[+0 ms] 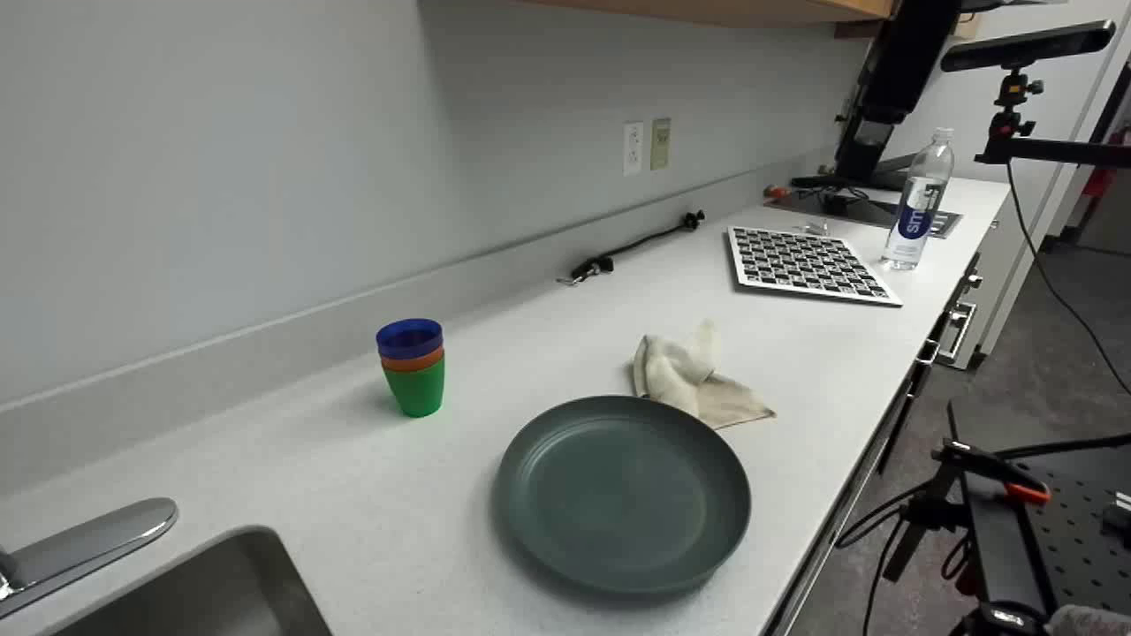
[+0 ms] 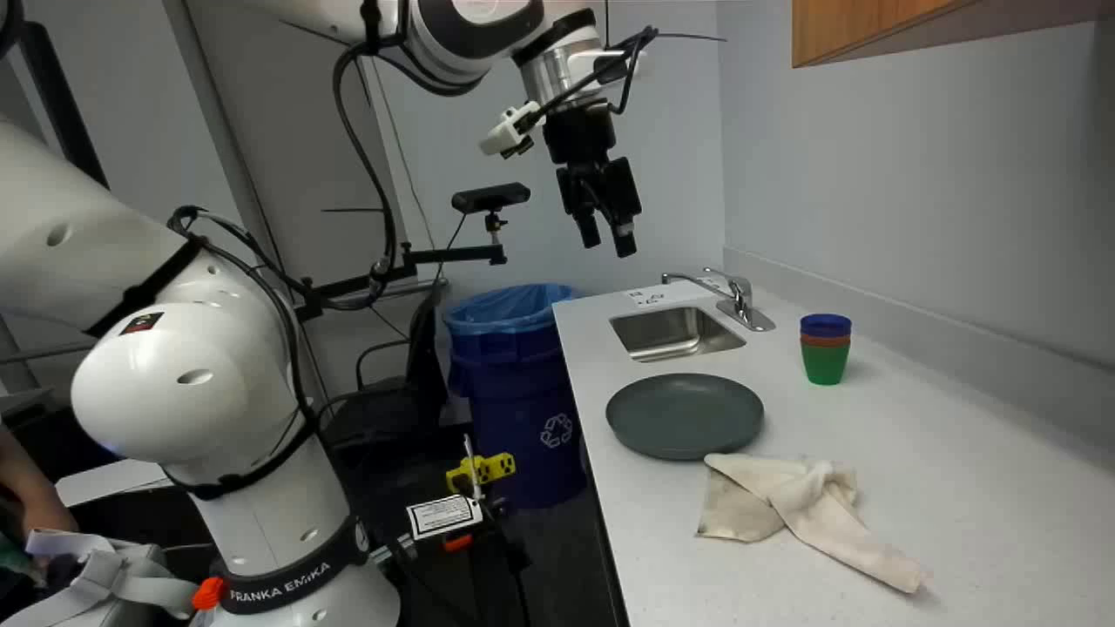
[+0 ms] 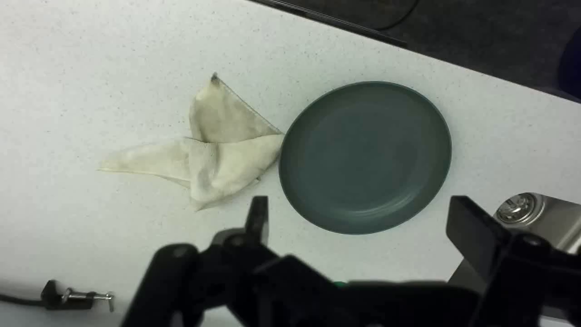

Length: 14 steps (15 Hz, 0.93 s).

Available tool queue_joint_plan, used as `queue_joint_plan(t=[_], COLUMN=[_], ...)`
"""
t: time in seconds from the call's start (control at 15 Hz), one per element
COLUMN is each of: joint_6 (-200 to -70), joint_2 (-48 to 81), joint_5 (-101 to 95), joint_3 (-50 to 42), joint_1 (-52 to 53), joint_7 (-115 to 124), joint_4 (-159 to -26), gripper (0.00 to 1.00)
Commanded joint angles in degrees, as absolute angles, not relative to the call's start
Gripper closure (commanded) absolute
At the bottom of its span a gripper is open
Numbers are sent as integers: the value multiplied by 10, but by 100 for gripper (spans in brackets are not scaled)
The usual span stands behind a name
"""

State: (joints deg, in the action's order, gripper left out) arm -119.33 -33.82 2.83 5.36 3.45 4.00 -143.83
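Note:
My gripper (image 2: 608,244) is open and empty, raised above the counter; in the wrist view its fingers (image 3: 357,204) are wide apart. Below it, a dark green round plate (image 3: 367,154) lies flat on the counter; it shows in both exterior views (image 1: 623,495) (image 2: 685,414). A crumpled cream cloth (image 3: 222,168) lies against or just beside the plate's edge, also seen in both exterior views (image 1: 680,380) (image 2: 784,501). A stack of nested cups (image 1: 415,380), blue on top, orange, then green, stands upright near the wall (image 2: 825,353). In the wrist view the gripper hides nearly all of it.
A steel sink (image 2: 631,340) with a faucet (image 2: 739,300) lies beyond the plate. A checkered board (image 1: 804,265), a water bottle (image 1: 919,203) and a black cable clamp (image 1: 592,267) are further along the counter. A wooden cabinet (image 2: 906,30) hangs above. A blue bin (image 2: 514,392) stands beside the counter.

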Motion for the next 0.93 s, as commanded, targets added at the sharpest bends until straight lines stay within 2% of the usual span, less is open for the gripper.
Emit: queue_joint_plan(t=[0.0, 0.13, 0.2, 0.33, 0.4, 0.53, 0.87], joint_6=[-1192, -1192, -1182, -1214, -1202, -1208, -1208], joint_2=[-338, -338, -272, -247, -305, -271, -251], joint_5=[27, 27, 58, 52, 46, 45, 45], joint_3=[52, 52, 106, 131, 97, 129, 126], joint_1=[37, 37, 51, 36, 42, 45, 43], joint_7=[41, 41, 141, 208, 144, 198, 206], joint_4=[-1437, -1437, -1363, -1330, -1392, -1354, -1338], gripper=[0, 0, 0, 0, 0, 0, 0])
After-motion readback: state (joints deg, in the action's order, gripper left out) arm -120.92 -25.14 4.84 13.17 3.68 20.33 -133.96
